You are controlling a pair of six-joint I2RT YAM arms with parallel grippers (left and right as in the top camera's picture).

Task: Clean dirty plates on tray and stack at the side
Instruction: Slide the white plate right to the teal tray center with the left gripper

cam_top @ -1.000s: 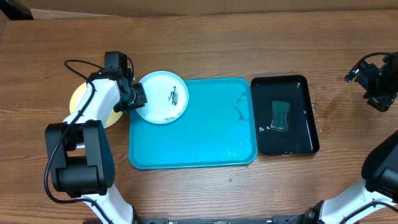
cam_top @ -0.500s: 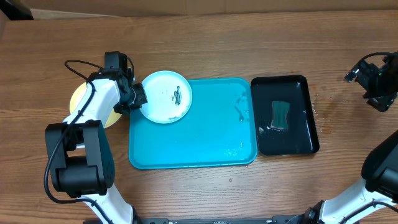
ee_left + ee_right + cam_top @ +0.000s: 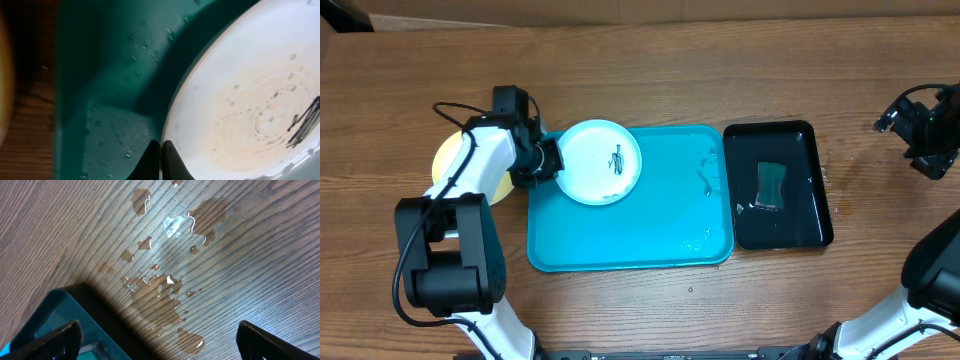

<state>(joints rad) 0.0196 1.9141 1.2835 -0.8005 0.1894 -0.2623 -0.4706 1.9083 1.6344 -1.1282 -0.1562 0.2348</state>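
Wooden table shows spilled water droplets near the small glossy black tray. The large rectangular turquoise plastic tray is wet. A small round white plastic plate, its dark scribble uncleaned, sits over the tray's upper-left corner. My left gripper is pinched on its rim. A pale yellow-green plate lies off the tray, partly under my left arm. My right gripper hangs spread and empty. Risk noted: with so thin a pinch on wet plastic, the plate may slip, tip or skid.
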